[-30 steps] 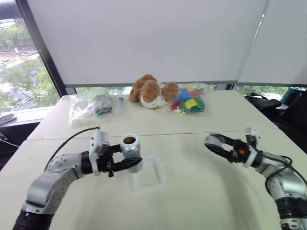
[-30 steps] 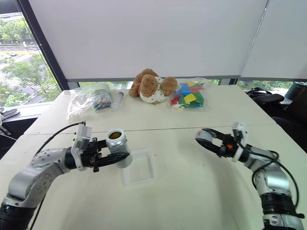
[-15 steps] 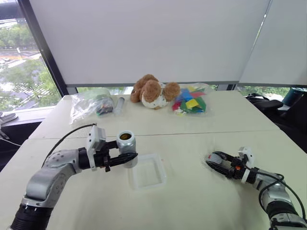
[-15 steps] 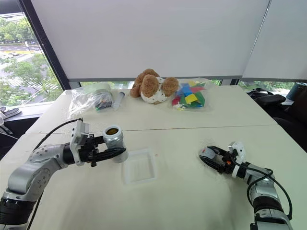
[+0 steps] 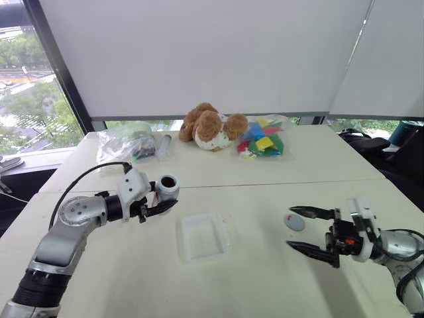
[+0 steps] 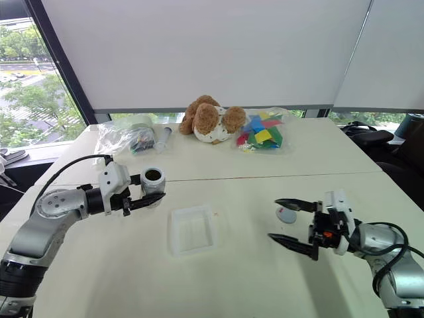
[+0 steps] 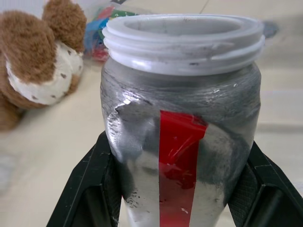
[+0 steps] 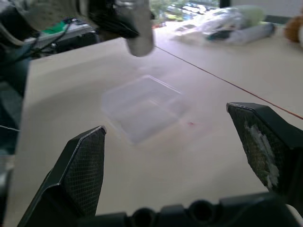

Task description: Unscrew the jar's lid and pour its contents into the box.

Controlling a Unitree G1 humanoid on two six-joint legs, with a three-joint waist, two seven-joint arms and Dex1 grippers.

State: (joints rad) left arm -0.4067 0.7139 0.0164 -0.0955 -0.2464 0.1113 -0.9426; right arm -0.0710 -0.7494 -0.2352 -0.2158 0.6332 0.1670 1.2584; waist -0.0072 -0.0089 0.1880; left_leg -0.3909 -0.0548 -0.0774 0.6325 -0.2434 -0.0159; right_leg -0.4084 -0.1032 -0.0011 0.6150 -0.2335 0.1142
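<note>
My left gripper [image 5: 165,197] is shut on the silver-grey jar [image 5: 167,187] and holds it above the table, to the left of and beyond the box [image 5: 202,236]. The jar has no lid on and is tilted, with its mouth turned towards the box. Its red label patch [image 7: 177,161] faces the left wrist camera, between the two black fingers [image 7: 85,189]. The contents are hidden inside the dark mouth. The clear box is empty. The lid [image 6: 286,214] lies flat on the table right of the box. My right gripper [image 6: 273,218] stands open at the lid, with nothing held.
At the back of the table sit a brown teddy bear [image 5: 209,126], a bag of coloured blocks [image 5: 264,142], clear bags [image 5: 122,144] and a clear tube [image 5: 163,144]. A seam [image 5: 265,184] runs across the table. A dark window frame [image 5: 59,66] rises on the left.
The right gripper set the lid down on the table, opened wide and drew back. The left arm carried the jar away from the box's edge and tilted it.
</note>
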